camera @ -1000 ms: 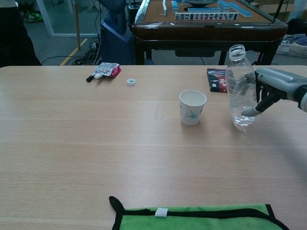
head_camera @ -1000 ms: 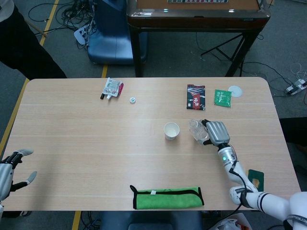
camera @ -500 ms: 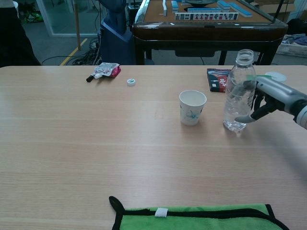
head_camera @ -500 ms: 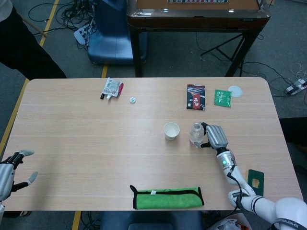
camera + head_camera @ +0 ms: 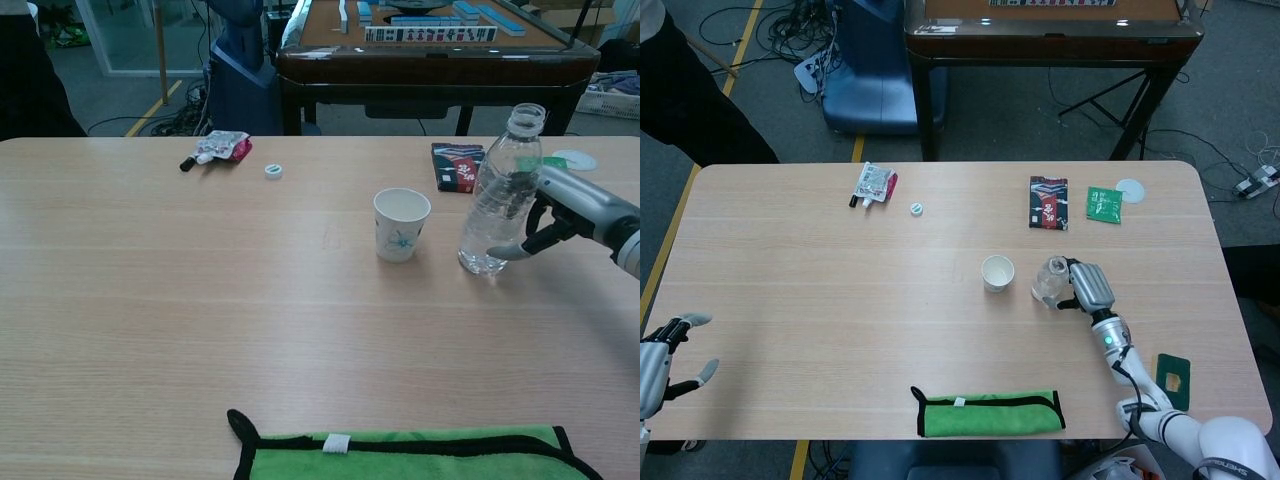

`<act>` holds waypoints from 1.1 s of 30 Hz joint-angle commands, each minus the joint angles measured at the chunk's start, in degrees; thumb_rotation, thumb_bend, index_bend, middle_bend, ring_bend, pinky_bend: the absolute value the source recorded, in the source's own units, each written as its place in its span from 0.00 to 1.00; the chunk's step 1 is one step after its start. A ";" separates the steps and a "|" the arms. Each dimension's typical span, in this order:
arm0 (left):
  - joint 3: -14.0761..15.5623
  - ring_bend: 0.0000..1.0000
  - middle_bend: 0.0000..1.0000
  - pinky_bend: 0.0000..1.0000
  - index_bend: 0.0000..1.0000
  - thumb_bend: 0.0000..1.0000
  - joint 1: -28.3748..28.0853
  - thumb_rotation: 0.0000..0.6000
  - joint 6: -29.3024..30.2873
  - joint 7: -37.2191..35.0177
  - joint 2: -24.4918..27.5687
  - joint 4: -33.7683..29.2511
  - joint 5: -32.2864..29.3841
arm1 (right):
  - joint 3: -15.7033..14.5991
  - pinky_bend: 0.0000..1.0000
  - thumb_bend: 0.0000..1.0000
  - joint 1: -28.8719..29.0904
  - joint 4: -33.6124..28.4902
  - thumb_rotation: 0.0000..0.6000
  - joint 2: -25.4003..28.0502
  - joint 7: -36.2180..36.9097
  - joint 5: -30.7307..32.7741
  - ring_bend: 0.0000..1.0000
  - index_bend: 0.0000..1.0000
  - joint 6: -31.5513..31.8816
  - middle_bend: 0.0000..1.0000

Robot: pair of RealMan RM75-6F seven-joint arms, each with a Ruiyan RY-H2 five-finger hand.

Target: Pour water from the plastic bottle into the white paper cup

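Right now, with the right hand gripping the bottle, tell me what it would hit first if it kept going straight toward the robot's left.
Probably the white paper cup: it stands just left of the plastic bottle that the right hand grips. Depth alignment looks close in the head view, but isn't certain.

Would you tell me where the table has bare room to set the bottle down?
Bare wood lies between the white paper cup and the green cloth, and left of the cup. It is crowded around the bottle in the right hand.

Left hand [image 5: 665, 360] cut off (frame edge), pouch [image 5: 874, 184] print unreadable
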 commanded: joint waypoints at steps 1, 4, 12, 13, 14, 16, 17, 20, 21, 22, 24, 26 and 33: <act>0.01 0.42 0.29 0.59 0.30 0.21 -0.01 1.00 -0.02 0.09 -0.04 0.03 -0.02 | 0.05 0.48 0.07 -0.07 -0.64 1.00 0.72 -0.24 0.03 0.26 0.39 -0.76 0.35; 0.03 0.42 0.29 0.59 0.30 0.21 -0.01 1.00 -0.07 0.14 -0.09 0.06 -0.05 | 0.13 0.42 0.02 -0.12 -1.42 1.00 1.43 -0.75 0.15 0.21 0.30 -1.54 0.30; -0.01 0.42 0.29 0.59 0.30 0.21 0.05 1.00 0.03 0.09 -0.05 0.05 -0.17 | 0.50 0.36 0.00 -0.45 -4.40 1.00 3.67 -3.16 -0.03 0.17 0.22 -1.30 0.25; -0.01 0.42 0.29 0.59 0.30 0.21 0.05 1.00 0.03 0.08 -0.04 0.05 -0.16 | 0.71 0.36 0.00 -0.56 -5.19 1.00 4.24 -4.05 0.04 0.17 0.22 -0.94 0.25; 0.00 0.42 0.29 0.59 0.30 0.21 0.05 1.00 0.04 0.10 -0.03 0.05 -0.14 | 0.81 0.36 0.00 -0.65 -5.93 1.00 4.78 -4.73 0.05 0.16 0.22 -0.70 0.24; 0.01 0.42 0.29 0.59 0.30 0.21 0.07 1.00 0.09 0.12 -0.02 0.00 -0.08 | 0.97 0.35 0.00 -0.87 -7.63 1.00 6.12 -6.37 0.14 0.16 0.22 -0.33 0.24; 0.00 0.42 0.29 0.59 0.30 0.21 0.06 1.00 0.10 0.18 -0.04 0.02 -0.07 | 1.07 0.35 0.00 -1.02 -9.00 1.00 7.19 -7.73 0.27 0.16 0.21 -0.19 0.24; 0.02 0.42 0.29 0.59 0.30 0.21 0.03 1.00 0.06 0.41 -0.09 -0.02 -0.04 | 1.26 0.35 0.00 -1.44 -13.45 1.00 10.57 -12.19 1.41 0.16 0.21 -1.03 0.24; 0.05 0.42 0.29 0.59 0.30 0.21 0.02 1.00 0.03 0.49 -0.11 -0.03 -0.02 | 1.33 0.35 0.00 -1.60 -14.91 1.00 11.63 -13.79 1.86 0.16 0.21 -1.22 0.24; 0.06 0.42 0.29 0.59 0.30 0.21 0.01 1.00 0.00 0.62 -0.12 -0.04 -0.02 | 1.36 0.35 0.00 -1.78 -16.39 1.00 12.71 -15.47 2.36 0.16 0.21 -1.46 0.24; 0.10 0.42 0.29 0.59 0.30 0.21 -0.01 1.00 -0.07 0.90 -0.12 -0.13 -0.01 | 1.43 0.35 0.00 -2.22 -20.14 1.00 15.35 -19.36 3.83 0.16 0.21 -2.29 0.24; 0.11 0.42 0.29 0.59 0.30 0.21 -0.02 1.00 -0.08 1.07 -0.13 -0.21 0.00 | 1.46 0.35 0.00 -2.60 -23.39 1.00 17.57 -22.70 5.28 0.16 0.21 -2.98 0.24; 0.15 0.42 0.29 0.59 0.29 0.21 -0.08 1.00 -0.08 1.50 -0.32 -0.13 0.15 | -0.06 0.34 0.00 -5.03 -37.09 1.00 27.19 -39.74 11.06 0.16 0.21 -2.14 0.23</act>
